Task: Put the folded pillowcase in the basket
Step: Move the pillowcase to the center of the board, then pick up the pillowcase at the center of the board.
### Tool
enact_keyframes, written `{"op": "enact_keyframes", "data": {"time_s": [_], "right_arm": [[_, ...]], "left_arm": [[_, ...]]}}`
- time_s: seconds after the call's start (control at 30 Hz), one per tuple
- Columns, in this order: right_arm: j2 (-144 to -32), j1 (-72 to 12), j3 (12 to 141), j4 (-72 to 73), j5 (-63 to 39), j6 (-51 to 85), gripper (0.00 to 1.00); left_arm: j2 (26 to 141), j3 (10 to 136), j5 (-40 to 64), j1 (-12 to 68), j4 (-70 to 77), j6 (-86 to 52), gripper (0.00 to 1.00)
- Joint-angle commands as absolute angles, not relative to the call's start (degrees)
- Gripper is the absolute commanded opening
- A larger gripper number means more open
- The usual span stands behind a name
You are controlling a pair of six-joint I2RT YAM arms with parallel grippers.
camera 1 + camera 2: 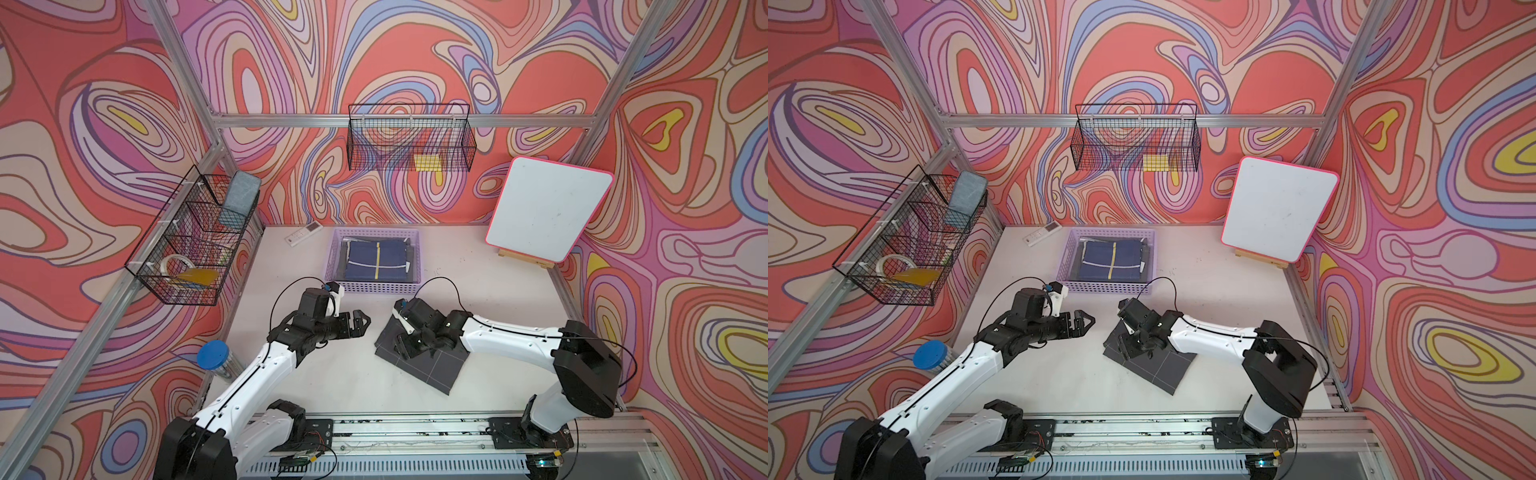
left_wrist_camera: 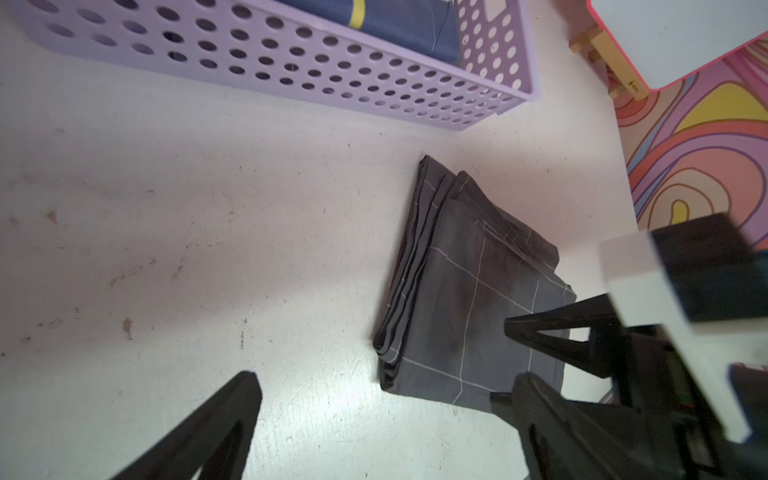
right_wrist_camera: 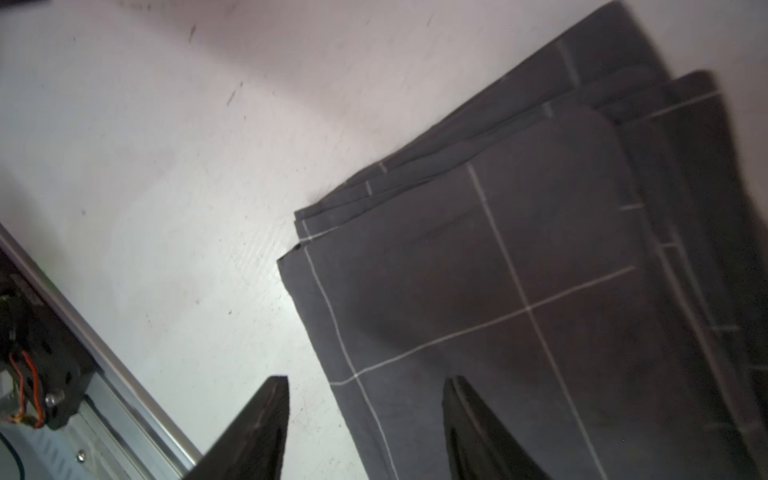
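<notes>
The folded pillowcase (image 1: 436,368) (image 1: 1163,368) is dark grey with thin white grid lines. It lies flat on the white table, in front of the basket. My right gripper (image 1: 405,347) (image 3: 368,380) hangs over its left edge with its jaws open. In the right wrist view one finger stands over the pillowcase (image 3: 519,291) and one over bare table, and nothing is held. The lilac perforated basket (image 1: 376,287) (image 1: 1108,286) (image 2: 291,62) sits at the back centre, with a navy striped cloth (image 1: 376,259) inside. My left gripper (image 1: 365,321) (image 2: 384,380) is open and empty, left of the pillowcase (image 2: 469,291).
A pink-edged whiteboard (image 1: 548,208) leans on a small easel at the back right. A white remote (image 1: 302,235) lies at the back, left of the basket. Black wire baskets hang on the back wall (image 1: 409,137) and the left wall (image 1: 195,241). A blue-lidded jar (image 1: 214,354) stands at the left edge.
</notes>
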State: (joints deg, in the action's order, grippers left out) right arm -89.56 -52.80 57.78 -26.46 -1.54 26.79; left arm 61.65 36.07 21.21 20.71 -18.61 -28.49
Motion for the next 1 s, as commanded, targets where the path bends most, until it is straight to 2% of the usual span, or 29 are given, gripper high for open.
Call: {"op": "enact_keyframes", "data": {"time_s": [0.0, 0.27, 0.47, 0.67, 0.97], "right_arm": [[-84.82, -49.39, 56.38, -30.81, 6.81, 32.04, 0.64], [-70.78, -36.61, 46.59, -32.86, 7.36, 36.50, 0.65], [-60.52, -35.06, 41.66, -37.01, 14.56, 39.10, 0.79], [-56.01, -34.76, 39.49, -40.01, 16.82, 40.47, 0.82], [-57.20, -34.41, 39.11, -41.05, 17.28, 40.47, 0.82]], "left_arm": [[65.21, 38.20, 19.69, 23.99, -17.06, -27.40, 0.99], [78.22, 44.98, 15.75, 31.93, -15.67, -26.41, 0.95], [87.12, 49.24, 13.84, 33.60, -15.51, -25.87, 0.89], [93.53, 53.35, 12.84, 34.61, -15.52, -24.50, 0.85], [99.55, 57.78, 12.58, 36.16, -16.59, -23.64, 0.78]]}}
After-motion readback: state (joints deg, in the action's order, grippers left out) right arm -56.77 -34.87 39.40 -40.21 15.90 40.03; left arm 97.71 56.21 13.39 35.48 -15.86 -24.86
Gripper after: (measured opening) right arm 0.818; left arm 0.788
